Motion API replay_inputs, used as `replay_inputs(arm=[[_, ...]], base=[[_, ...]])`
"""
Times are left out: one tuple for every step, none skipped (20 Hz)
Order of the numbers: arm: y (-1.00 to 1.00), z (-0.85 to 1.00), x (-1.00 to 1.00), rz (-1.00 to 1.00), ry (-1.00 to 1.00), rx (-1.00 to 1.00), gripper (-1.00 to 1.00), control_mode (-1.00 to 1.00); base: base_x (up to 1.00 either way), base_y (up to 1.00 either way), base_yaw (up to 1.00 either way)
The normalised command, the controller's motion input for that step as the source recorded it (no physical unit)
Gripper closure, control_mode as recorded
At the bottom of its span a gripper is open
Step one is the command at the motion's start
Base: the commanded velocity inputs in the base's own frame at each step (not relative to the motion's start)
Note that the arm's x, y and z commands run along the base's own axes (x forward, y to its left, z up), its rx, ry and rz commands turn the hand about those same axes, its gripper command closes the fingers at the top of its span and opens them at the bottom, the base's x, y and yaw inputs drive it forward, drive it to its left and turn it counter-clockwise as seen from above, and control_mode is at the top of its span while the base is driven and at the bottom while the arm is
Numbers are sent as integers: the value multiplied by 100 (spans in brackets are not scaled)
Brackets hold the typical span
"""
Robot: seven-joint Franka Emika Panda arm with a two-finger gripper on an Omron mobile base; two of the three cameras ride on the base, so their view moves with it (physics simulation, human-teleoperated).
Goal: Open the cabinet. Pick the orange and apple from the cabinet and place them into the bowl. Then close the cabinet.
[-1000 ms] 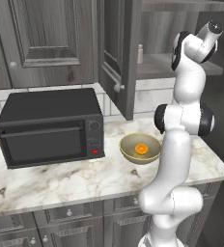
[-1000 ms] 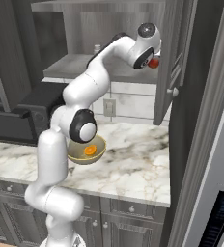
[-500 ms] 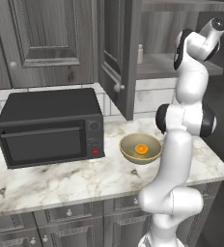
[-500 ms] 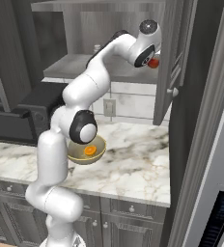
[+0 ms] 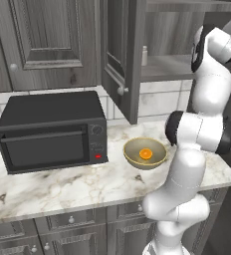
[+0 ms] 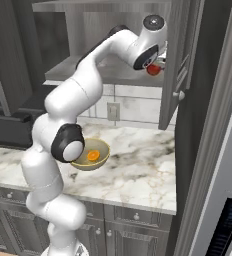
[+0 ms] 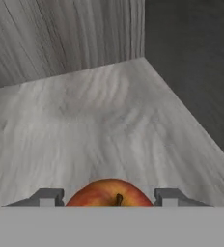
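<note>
Currently, in the left base view, the microwave [image 5: 53, 130] occupies the left of the frame on the marble counter [image 5: 62, 187]. At centre, the bowl [image 5: 145, 153] rests on the counter with the orange [image 5: 146, 154] inside it. Above the bowl, one cabinet [image 5: 118, 50] door stands swung open, and a small bottle [image 5: 144, 56] stands on the shelf [image 5: 167, 67] behind it. My arm rises at the right of the frame and reaches up into the upper right corner.

In the right base view, the bowl [image 6: 90, 155] with the orange [image 6: 93, 155] sits left of centre, partly behind my elbow joint. My arm arcs up to the cabinet [image 6: 180, 60] shelf at upper centre. The apple [image 6: 153, 69] shows red just below my wrist, at the front edge of the shelf, beside the open right door.

In the hand view, my claw [image 7: 109, 198] sits at bottom centre. The apple [image 7: 109, 194] lies between my two fingertips [image 7: 46, 197], its stem facing the camera. My jaws are partly closed, with a tip close at each side of the fruit; contact cannot be confirmed from the frame. The grey shelf [image 7: 99, 125] extends ahead to the cabinet back wall across the top.
</note>
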Motion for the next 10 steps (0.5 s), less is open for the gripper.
replay_inputs(arm=[[74,-5,-100,0,-10,-1,100,-100],[83,-4,-100,1,-10,-3,100,-100],[98,-11,-100,4,-11,-7,100,-100],[100,-13,-100,6,-11,-10,100,-100],[100,-22,-100,8,-13,-14,100,-100],[100,-26,-100,10,-15,-15,100,-100],[100,-30,-100,11,-15,-17,100,-100],[100,-34,-100,11,-16,-17,100,-100],[100,-41,-100,12,-13,-16,100,-100],[100,-44,-100,12,-8,-15,100,-100]], base=[[0,0,0],[0,0,0],[0,0,0],[0,0,0],[0,0,0],[0,0,0],[0,0,0],[0,0,0],[0,0,0],[0,0,0]])
